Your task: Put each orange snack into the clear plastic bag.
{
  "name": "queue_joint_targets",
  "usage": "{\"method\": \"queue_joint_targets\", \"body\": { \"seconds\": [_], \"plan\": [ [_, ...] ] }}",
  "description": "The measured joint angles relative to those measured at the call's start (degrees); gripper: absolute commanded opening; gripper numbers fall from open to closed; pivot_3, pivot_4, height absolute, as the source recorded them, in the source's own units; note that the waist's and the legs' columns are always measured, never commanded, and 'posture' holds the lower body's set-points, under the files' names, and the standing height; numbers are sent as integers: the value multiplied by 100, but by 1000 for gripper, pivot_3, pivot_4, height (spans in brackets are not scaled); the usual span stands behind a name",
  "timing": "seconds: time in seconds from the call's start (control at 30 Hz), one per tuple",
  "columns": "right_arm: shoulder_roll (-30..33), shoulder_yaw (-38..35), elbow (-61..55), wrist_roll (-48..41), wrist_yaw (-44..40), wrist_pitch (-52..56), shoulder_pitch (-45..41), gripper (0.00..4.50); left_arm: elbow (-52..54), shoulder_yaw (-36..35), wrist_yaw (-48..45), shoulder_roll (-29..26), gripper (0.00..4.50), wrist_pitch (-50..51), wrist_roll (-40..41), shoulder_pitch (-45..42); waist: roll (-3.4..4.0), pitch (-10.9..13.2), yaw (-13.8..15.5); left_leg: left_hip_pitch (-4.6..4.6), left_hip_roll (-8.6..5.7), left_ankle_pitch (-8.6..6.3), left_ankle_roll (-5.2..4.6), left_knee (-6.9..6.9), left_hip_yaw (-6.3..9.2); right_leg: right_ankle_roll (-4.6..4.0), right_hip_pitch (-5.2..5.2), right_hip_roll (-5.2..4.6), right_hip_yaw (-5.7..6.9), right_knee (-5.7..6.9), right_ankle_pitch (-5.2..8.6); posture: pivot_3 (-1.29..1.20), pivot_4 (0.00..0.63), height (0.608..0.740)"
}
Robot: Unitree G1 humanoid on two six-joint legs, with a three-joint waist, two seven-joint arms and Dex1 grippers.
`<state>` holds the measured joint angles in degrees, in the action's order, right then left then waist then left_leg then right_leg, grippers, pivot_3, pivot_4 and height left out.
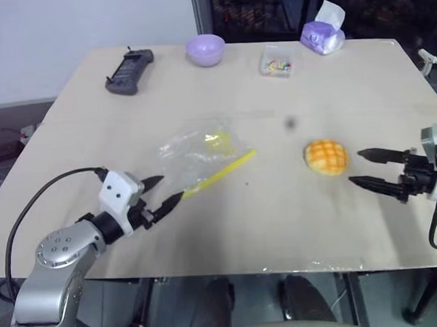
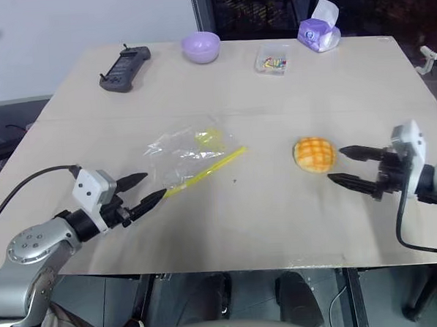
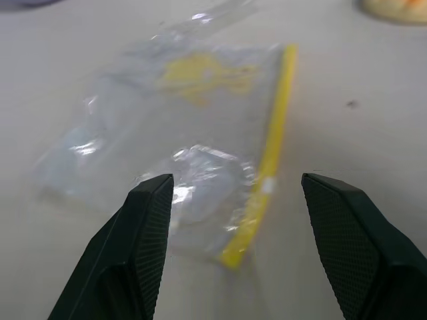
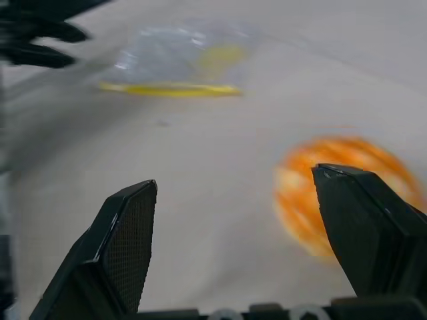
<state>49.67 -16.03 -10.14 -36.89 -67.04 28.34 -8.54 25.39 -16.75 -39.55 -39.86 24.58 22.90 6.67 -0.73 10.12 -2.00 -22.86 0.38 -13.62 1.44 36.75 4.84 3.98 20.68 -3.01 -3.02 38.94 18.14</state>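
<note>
Both end effectors [image 1: 163, 191] [image 1: 363, 168] apart, clear plastic bag [image 1: 196, 151] empty, orange snack [image 1: 326, 157] outside.

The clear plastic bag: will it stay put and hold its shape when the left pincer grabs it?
Probably not. The crinkly clear plastic bag with the yellow strip lies flat and wrinkled, so it looks thin and floppy. It likely slides on the smooth tan table, and its mouth may sag shut.

My two head cameras look forward and down from above my arms, sharing the whole table [image 1: 229, 229]. My left wrist camera sits close over the clear plastic bag [image 3: 200, 133]; my right wrist camera faces the orange snack [image 4: 347, 193], with that bag beyond.
</note>
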Motion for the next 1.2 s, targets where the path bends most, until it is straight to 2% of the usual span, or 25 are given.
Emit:
{"method": "queue_joint_targets", "body": {
  "seconds": [0.17, 0.4, 0.57, 0.67, 0.9, 1.2],
  "plan": [
    [-84, 79, -623, -442, 172, 395, -231, 4021, -815, 288, 322, 120, 3227, -286, -578, -400, -4, 1, 40, -2, -3, 0, 0, 0, 3, 0, 0, -2, 3, -2, 0, 0, 150, 740],
    [-108, 146, -682, -506, 287, 463, -233, 4021, -1383, 518, 475, 449, 3227, -487, -797, -748, -5, 2, 96, -3, -2, 0, 0, 0, 1, 0, 1, -2, 2, -1, 0, 0, 150, 740],
    [-127, 146, -680, -489, 361, 407, -108, 4021, -1488, 507, 622, 965, 3227, 196, -314, -850, -6, 2, 109, -4, -2, 0, 0, 2, 2, 1, 1, -3, 3, 0, 0, 0, 150, 740],
    [-126, 143, -680, -490, 371, 386, -56, 4021, -1455, 409, 764, 1081, 3227, 612, -60, -1002, -1, -2, 114, -1, -2, 0, 0, 2, 5, 1, 0, -2, 5, 5, 0, 0, 150, 740],
    [-127, 141, -678, -492, 403, 381, -52, 4021, -1708, 138, 1422, 1786, 3227, 1556, 466, -1774, 2, -5, 141, 2, -8, 0, 0, 26, 18, 3, -19, -3, 19, 12, -1, 0, 150, 740],
    [-127, 88, -679, -493, 450, 362, 19, 4021, -1944, -122, 1740, 1906, 3227, 2293, 923, -2274, 1, -5, 131, 2, -8, 0, 0, 30, 21, 3, -23, -2, 21, 11, -1, 0, 150, 740]
  ]
}}
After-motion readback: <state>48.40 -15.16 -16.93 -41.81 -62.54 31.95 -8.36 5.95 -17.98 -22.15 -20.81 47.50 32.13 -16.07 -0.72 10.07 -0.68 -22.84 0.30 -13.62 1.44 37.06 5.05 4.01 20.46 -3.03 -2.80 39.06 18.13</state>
